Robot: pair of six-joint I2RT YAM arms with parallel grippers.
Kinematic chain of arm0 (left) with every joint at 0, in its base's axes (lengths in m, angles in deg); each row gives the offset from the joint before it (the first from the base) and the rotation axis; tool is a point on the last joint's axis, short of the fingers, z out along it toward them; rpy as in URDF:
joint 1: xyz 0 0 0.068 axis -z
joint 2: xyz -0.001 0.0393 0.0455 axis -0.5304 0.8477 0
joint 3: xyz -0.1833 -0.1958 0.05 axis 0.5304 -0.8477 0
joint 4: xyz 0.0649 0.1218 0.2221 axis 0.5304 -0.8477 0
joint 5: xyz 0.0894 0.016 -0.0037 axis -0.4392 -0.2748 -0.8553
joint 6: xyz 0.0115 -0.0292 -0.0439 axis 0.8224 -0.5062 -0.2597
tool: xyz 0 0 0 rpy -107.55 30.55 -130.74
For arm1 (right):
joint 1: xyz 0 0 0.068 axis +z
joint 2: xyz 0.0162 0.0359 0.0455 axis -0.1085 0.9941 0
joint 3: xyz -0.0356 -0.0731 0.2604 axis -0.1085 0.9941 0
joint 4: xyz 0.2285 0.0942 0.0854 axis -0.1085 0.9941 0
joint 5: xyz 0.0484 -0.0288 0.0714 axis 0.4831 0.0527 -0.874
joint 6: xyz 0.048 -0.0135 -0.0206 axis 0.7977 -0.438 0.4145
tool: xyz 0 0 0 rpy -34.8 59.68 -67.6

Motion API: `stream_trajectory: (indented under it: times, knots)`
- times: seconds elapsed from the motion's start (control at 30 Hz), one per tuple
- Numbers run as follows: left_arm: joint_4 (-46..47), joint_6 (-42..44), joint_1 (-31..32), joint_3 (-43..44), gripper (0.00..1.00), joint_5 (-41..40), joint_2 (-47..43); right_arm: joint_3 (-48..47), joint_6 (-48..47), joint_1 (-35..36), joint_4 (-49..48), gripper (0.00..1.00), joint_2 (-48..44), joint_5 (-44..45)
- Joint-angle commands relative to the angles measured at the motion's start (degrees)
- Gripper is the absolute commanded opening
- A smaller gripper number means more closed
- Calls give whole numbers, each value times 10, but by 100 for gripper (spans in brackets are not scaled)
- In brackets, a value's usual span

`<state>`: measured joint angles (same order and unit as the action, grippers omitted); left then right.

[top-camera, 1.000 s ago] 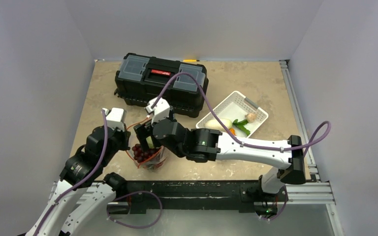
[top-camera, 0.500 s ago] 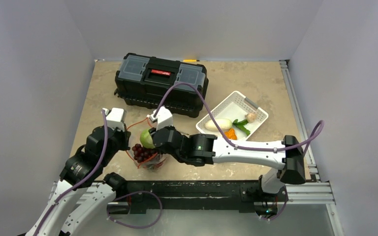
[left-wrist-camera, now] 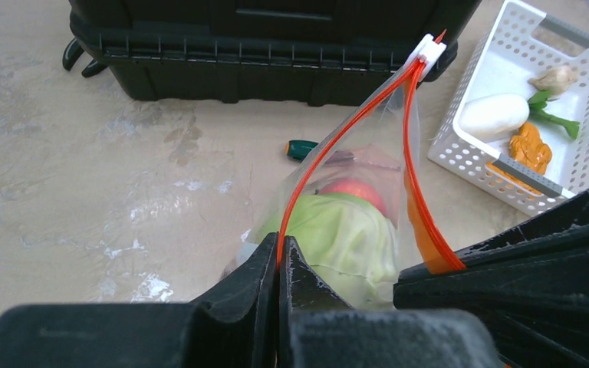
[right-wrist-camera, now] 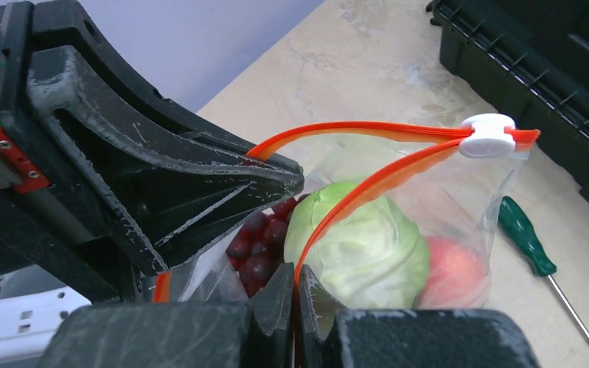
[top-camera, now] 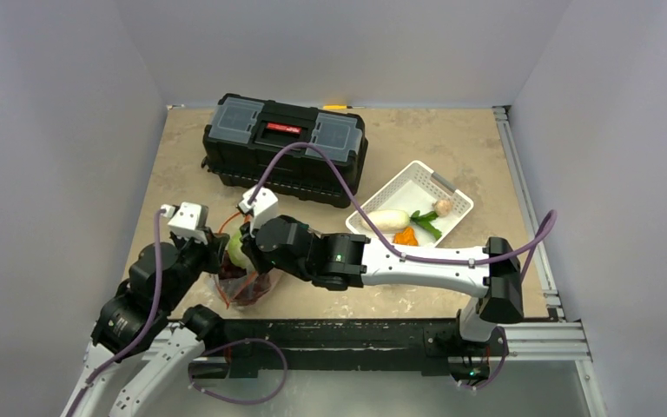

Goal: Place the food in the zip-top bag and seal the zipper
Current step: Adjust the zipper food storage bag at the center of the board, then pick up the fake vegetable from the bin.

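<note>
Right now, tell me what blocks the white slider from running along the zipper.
The left gripper and right gripper each pinch one lip of the zipper, holding them apart ahead of the slider; nothing else visible does.

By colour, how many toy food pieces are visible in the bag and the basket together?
Green: 2, cabbage and dark green piece
Purple-red: 1, grape bunch
Pink-red: 1, peach
White: 1, white piece
Orange: 1, carrot
Beige: 1, beige piece
Total: 7
</note>
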<state>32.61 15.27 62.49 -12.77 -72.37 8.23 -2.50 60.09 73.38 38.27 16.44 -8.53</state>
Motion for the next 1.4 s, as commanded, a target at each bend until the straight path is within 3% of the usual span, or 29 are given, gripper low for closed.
stream_trajectory:
  times: [0.0, 0.33, 0.53, 0.63, 0.93, 1.23, 1.37]
  knots:
    - [54, 10, 2, -5, 0, 15, -13, -44, -14, 3, -45, 1, 3, 5]
    - [26, 8, 2, 11, 0, -13, 58, 0, -28, 2, -7, 50, -68, 97]
    - [25, 7, 1, 11, 0, -14, 59, 78, -31, -10, 5, 63, -179, 196]
    - [26, 8, 2, 12, 0, -14, 60, 141, -3, -56, 19, 65, -238, 217]
    - [27, 8, 2, 11, 0, -14, 62, 325, 105, -262, 75, 65, -374, 150]
    - [26, 8, 1, 11, 0, -14, 66, 374, 137, -329, 131, 64, -335, 212]
    - [26, 8, 1, 12, 0, -14, 65, 384, 108, -421, 115, 63, -278, 245]
